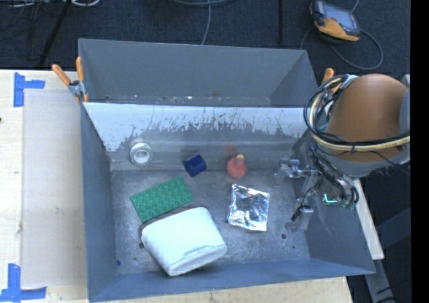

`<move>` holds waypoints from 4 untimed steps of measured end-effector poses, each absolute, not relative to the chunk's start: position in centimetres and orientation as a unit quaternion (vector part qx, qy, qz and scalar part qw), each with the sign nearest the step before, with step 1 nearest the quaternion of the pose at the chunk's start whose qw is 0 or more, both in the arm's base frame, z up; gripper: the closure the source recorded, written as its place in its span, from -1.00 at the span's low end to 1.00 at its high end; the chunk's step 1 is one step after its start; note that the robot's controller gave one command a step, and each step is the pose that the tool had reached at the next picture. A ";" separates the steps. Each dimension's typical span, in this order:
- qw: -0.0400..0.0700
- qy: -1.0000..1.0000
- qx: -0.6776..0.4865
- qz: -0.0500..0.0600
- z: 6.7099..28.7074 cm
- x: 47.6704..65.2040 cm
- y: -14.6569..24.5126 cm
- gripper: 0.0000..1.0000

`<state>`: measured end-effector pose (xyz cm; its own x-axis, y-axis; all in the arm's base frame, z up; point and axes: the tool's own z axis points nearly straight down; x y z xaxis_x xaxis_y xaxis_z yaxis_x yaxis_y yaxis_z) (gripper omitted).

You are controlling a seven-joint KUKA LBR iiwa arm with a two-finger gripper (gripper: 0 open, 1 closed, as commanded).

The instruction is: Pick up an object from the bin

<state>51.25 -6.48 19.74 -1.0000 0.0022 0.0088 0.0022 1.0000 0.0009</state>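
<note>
6 loose things lie in the grey metal bin [100, 228], all to the left of the end effector [299, 214]. Farthest from it, at the foot of the back slope, is a silvery round tin or roll [141, 153]. Nearer is a green scouring pad [161, 198], with a white tub-like container [184, 241] lying against its near edge. Next come a blue cube [194, 164] and a reddish rounded piece [236, 166], apart from one another and both up-left of the end effector. Nearest, just beside it on its left, is a crumpled silver foil packet [249, 207], lying flat and clear of the rest.

No bin thing is seen in the end effector's grip. Whether it is spread or pressed together cannot be told, as cabling [322, 104] and the orange wrist cover [365, 117] crowd it.

Judged step: approach, with the packet the likeliest candidate. A good grasp would centre over a raised crease, since flat foil offers little to pinch and may slide. The reddish piece's kind is unclear.
</note>
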 end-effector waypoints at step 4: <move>0.002 -0.975 -0.224 0.000 6.9 53.1 -3.0 -1.00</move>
